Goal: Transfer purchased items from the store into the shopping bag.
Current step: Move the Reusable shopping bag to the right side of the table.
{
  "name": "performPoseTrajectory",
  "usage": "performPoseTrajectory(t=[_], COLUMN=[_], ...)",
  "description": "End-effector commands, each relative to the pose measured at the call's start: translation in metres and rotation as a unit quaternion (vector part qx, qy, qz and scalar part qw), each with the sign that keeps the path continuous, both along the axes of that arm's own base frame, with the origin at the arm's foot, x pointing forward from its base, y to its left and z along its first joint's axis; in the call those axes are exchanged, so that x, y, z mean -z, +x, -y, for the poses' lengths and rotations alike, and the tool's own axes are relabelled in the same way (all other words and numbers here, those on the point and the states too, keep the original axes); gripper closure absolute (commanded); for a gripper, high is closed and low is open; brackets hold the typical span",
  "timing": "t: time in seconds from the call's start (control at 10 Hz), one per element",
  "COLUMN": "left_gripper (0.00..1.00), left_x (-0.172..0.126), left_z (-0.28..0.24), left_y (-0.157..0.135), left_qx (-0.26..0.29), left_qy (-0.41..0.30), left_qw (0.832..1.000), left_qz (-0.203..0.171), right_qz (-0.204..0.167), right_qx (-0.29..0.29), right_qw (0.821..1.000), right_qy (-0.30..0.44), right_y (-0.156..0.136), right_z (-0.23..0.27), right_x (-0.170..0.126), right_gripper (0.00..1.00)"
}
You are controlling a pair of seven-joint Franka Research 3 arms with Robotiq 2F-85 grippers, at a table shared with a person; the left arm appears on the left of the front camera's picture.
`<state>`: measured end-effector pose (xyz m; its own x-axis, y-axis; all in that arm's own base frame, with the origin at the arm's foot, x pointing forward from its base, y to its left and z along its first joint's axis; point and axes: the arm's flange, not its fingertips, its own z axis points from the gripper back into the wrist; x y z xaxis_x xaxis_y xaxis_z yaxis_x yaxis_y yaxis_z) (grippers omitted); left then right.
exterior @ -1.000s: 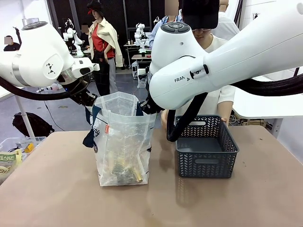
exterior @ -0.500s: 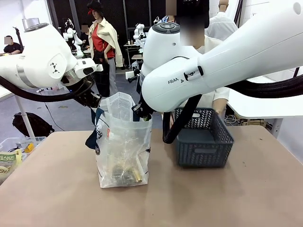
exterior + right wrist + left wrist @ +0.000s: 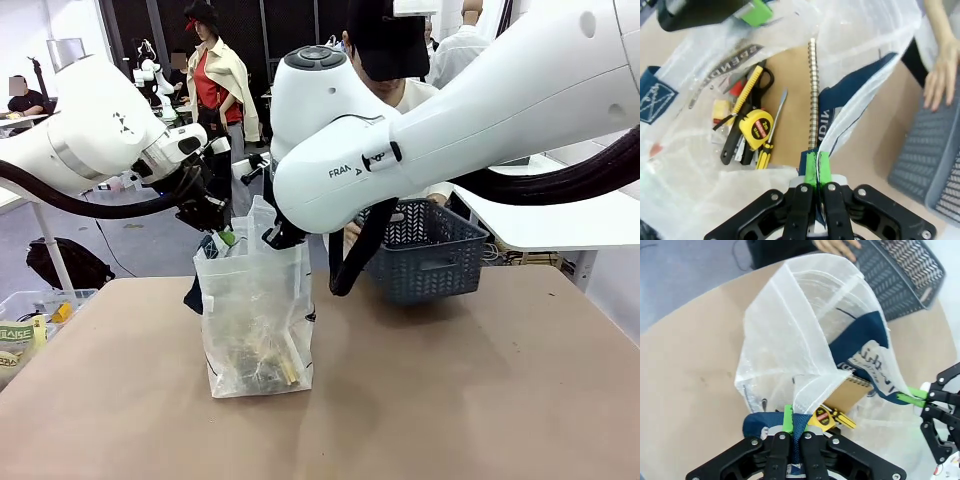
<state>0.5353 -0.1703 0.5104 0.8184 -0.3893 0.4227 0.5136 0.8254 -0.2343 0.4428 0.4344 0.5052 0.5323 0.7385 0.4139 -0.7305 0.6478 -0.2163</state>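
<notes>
Two grips are logged | left gripper [image 3: 790, 422] is clamped on bag [image 3: 255, 320] rim | right gripper [image 3: 817, 167] is clamped on opposite rim | items [image 3: 757, 129] are contained in bag | basket [image 3: 425, 255] is tilted, touched by hand [image 3: 940, 80]

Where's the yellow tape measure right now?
In the right wrist view the yellow tape measure lies inside the shopping bag, just left of the spiral notebook.

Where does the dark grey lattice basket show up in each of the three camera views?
Front view: basket right of centre, tilted, to the right of the bag.
Left wrist view: basket in the top right corner.
Right wrist view: basket along the lower right edge.
Shared landmark: the translucent shopping bag with navy handles, next to the basket in every view.
</notes>
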Motion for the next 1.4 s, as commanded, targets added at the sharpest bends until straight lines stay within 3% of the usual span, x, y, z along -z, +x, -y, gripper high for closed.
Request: performPoseTrajectory(t=[0.0, 0.6, 0.8, 1.3], left_gripper=[1.0, 1.0, 1.0, 1.0], left_x=[0.008, 0.014, 0.014, 0.017], left_z=[-0.008, -0.012, -0.014, -0.011], left_y=[0.006, 0.011, 0.011, 0.014], left_qx=[0.017, 0.018, 0.052, 0.076], left_qy=[-0.034, -0.076, -0.12, -0.138], left_qw=[0.999, 0.995, 0.988, 0.981], left_qz=[-0.035, -0.062, -0.085, -0.114], right_qz=[0.007, 0.05, 0.052, 0.051], right_qx=[-0.039, -0.16, -0.18, -0.239], right_qw=[0.999, 0.984, 0.98, 0.965], right_qy=[-0.013, -0.053, -0.059, -0.096], right_y=[0.006, -0.008, -0.012, -0.025], right_z=[-0.014, -0.043, -0.05, -0.073], right_x=[-0.002, -0.003, -0.004, 0.002], right_gripper=[1.0, 1.0, 1.0, 1.0])
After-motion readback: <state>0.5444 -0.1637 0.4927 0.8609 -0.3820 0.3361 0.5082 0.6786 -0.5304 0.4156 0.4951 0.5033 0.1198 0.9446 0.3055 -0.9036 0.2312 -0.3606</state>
